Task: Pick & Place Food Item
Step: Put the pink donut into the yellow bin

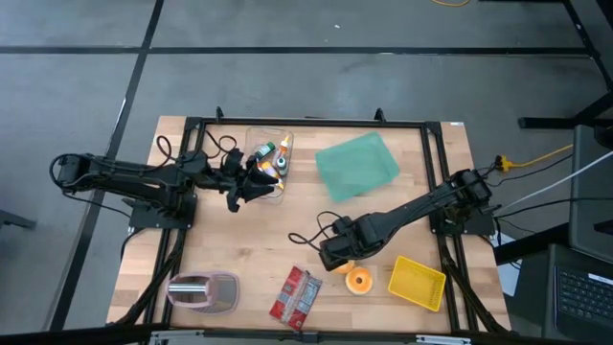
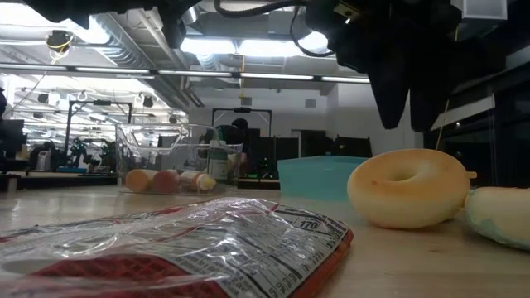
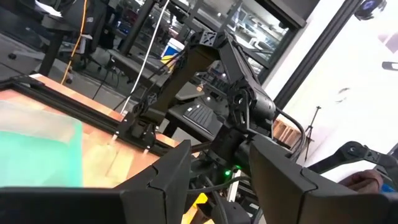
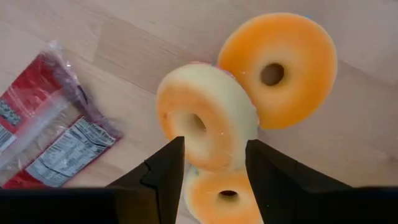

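Three ring-shaped toy donuts lie together on the wooden table near its front edge. An orange donut (image 4: 277, 68) lies flat. A pale donut (image 4: 205, 124) lies tilted, partly over it and over a third donut (image 4: 224, 196). My right gripper (image 4: 211, 149) hangs open just above them (image 1: 359, 279), pointing down, its fingers (image 2: 389, 91) clear of the donut (image 2: 406, 186) below. My left gripper (image 1: 251, 185) is open and holds nothing; it points level at the clear bin (image 1: 254, 134) at the far left.
A red snack packet (image 1: 295, 295) lies left of the donuts and a yellow tray (image 1: 418, 283) right of them. A teal bin (image 1: 356, 165) sits at the back. A pink-lidded container (image 1: 203, 290) is at the front left. The clear bin holds small bottles and food items.
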Motion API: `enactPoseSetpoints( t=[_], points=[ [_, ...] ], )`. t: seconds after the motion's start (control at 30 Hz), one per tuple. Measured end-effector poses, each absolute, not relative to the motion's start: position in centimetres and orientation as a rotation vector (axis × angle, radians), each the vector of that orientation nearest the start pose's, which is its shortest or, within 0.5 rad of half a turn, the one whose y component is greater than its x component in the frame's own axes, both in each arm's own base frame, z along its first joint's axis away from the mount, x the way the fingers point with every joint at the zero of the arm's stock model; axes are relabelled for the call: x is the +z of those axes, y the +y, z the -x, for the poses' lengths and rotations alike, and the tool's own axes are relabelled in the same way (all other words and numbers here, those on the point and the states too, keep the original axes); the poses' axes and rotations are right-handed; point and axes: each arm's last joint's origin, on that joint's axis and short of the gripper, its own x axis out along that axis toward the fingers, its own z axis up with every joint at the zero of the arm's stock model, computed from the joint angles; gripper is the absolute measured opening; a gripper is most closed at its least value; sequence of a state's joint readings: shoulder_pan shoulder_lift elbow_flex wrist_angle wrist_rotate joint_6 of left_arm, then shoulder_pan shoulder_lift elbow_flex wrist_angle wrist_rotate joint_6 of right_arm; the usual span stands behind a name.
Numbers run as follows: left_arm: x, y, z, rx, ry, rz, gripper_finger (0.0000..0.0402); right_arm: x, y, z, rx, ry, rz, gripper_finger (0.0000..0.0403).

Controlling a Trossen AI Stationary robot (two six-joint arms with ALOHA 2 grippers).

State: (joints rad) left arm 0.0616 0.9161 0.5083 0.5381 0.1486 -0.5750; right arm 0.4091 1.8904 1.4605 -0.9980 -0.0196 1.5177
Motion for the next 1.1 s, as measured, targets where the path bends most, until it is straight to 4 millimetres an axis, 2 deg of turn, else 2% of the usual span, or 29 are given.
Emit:
enactPoseSetpoints(
  t=[0.4, 0.73, 0.83, 0.97, 1.1],
  points=[
    [28.0, 0.8, -20.4, -0.109, -0.066, 0.551, 0.0157, 20.1, 14.4, -33.0, -0.756, 1.338, -0.939, 0.0168],
    [27.9, 0.8, -20.4, -0.104, -0.059, 0.552, 0.0157, 17.2, 14.3, -32.7, -0.714, 1.318, -1.011, 0.0168],
    [27.9, 0.8, -20.4, -0.103, -0.059, 0.546, 0.0157, 17.0, 14.3, -32.6, -0.721, 1.321, -1.012, 0.0167],
    [27.9, 0.8, -20.4, -0.1, -0.061, 0.537, 0.0157, 17.0, 14.2, -32.6, -0.725, 1.316, -1.011, 0.0135],
    [27.9, 0.9, -20.4, -0.098, -0.061, 0.534, 0.0157, 17.0, 14.1, -32.6, -0.728, 1.311, -1.007, 0.0057]
  ],
)
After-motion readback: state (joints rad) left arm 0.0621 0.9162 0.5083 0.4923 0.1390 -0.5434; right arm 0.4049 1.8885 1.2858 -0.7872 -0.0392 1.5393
